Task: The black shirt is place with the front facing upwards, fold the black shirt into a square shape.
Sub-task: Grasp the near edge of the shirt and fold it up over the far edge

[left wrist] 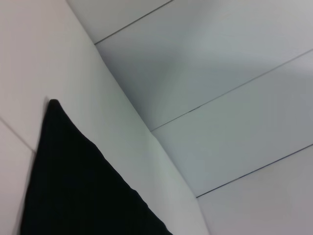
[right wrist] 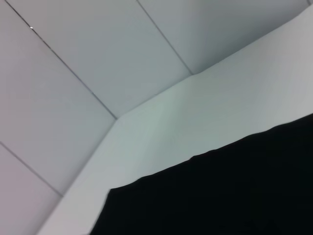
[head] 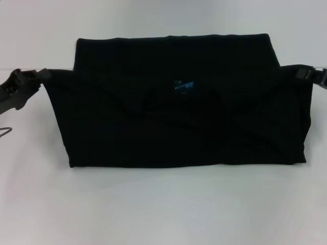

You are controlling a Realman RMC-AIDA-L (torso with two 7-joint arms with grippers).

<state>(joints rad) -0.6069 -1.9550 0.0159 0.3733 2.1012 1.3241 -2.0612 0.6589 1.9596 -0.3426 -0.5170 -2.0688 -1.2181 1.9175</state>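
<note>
The black shirt (head: 179, 122) lies across the white table as a wide folded band, its small blue neck label (head: 183, 86) showing near the middle. My left gripper (head: 42, 74) pinches the shirt's left corner, and my right gripper (head: 300, 72) pinches the right corner. Both corners sit at about the same height, with the cloth stretched between them. A farther layer of the shirt shows behind that held edge. In the left wrist view a black cloth corner (left wrist: 73, 186) shows, and in the right wrist view a black cloth edge (right wrist: 220, 191). No lettering is visible.
The white table (head: 163, 209) extends in front of the shirt and to both sides. A thin grey wire-like thing (head: 5, 131) pokes in at the left edge. Pale wall panels (left wrist: 220, 73) rise behind the table.
</note>
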